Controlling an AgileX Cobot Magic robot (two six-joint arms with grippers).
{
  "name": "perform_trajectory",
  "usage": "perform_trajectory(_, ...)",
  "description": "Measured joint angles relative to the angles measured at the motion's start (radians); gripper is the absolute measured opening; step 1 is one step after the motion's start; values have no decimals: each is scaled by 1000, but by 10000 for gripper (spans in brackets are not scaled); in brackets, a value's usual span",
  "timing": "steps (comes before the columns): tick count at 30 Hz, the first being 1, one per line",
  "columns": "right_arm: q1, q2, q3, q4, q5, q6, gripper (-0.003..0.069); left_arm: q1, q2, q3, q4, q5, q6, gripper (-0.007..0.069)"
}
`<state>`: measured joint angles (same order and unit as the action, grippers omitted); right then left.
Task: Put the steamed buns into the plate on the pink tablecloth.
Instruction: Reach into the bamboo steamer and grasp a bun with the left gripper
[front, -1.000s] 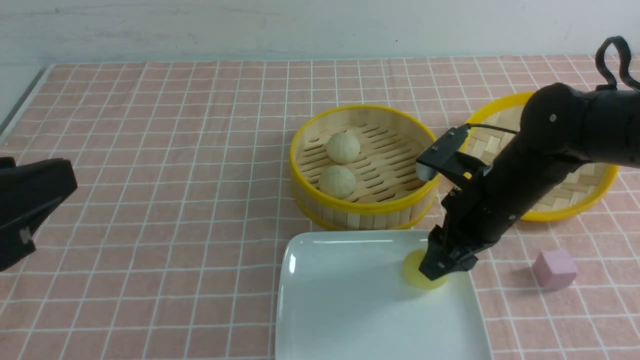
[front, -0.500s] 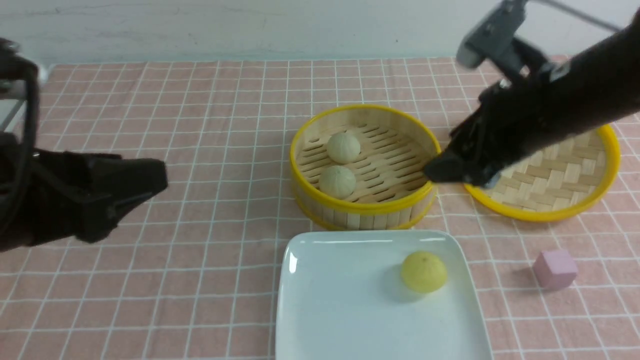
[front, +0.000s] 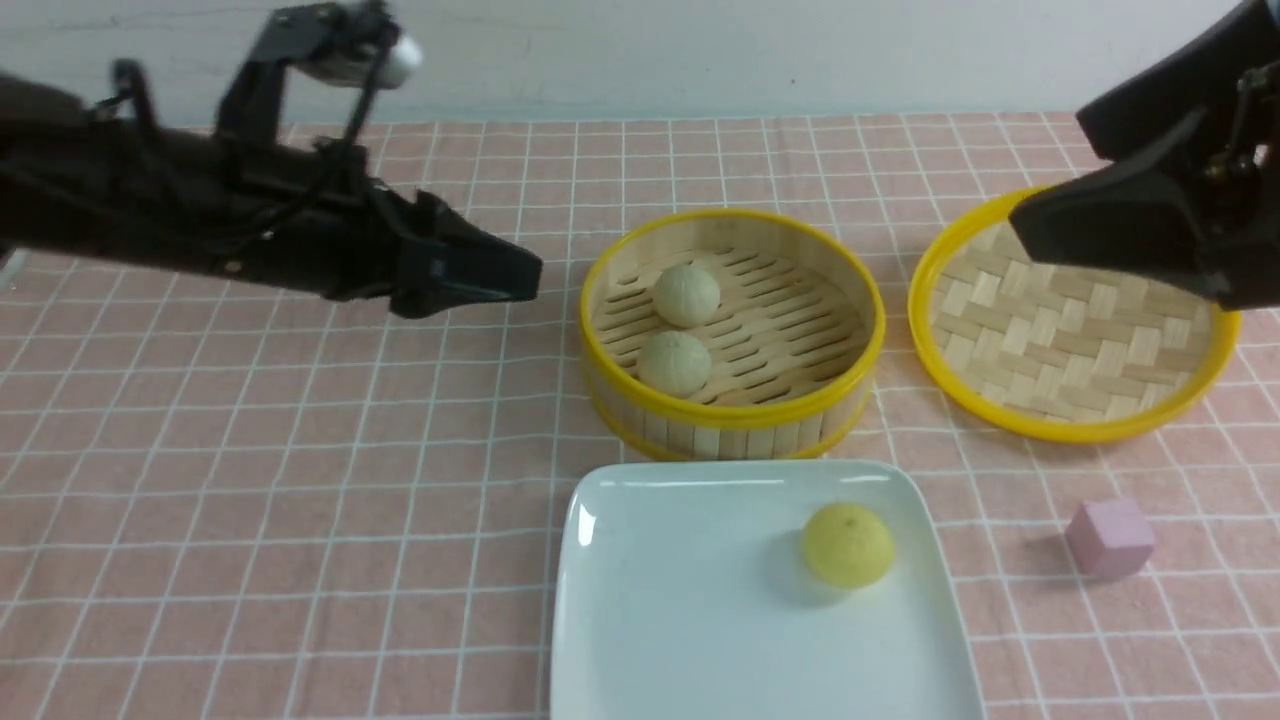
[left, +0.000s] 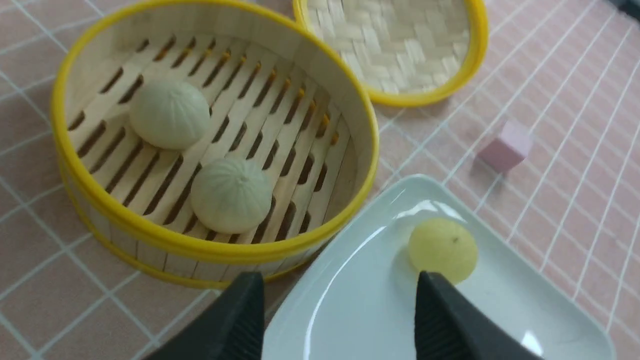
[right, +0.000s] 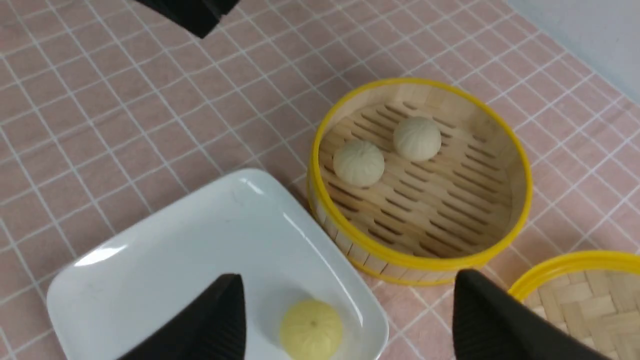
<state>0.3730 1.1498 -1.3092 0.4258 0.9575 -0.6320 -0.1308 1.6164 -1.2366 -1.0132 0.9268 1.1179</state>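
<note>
One yellow bun (front: 848, 543) on the plate (front: 680, 640), two beige buns (front: 687, 294) (front: 675, 363) in the steamer (front: 735, 418).
At bottom centre, the yellow bun sits right of the plate's middle, clear of the rim, with bare plate to its left. Both beige buns lie in the steamer's left half, just behind the plate. One woven lid (front: 1070, 340) rests at right, near the steamer; one pink cube (front: 1110, 540) stands lower right, apart from the plate. Bare pink tablecloth (front: 300, 500) fills the left half, up to a pale wall (front: 640, 50). The left gripper (front: 525, 278), upper left, and the right gripper (front: 1030, 225), upper right over the lid, each hang with fingers spread wide, holding nothing.
</note>
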Motion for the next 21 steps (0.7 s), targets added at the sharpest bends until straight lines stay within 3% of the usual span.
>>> perform_trajectory(2, 0, 0, 0, -11, 14, 11, 540, -31, 47, -56, 54, -16, -58, 409)
perform_trajectory(7, 0, 0, 0, -23, 56, 35, 540, -167, 223, -266, 365, -104, -271, 358)
perform_trajectory(12, 0, 0, 0, -27, 84, 47, 540, -217, 307, -342, 454, -171, -340, 353)
perform_trajectory(21, 0, 0, 0, -43, 91, 53, 540, -286, 418, -397, 466, -238, -346, 409)
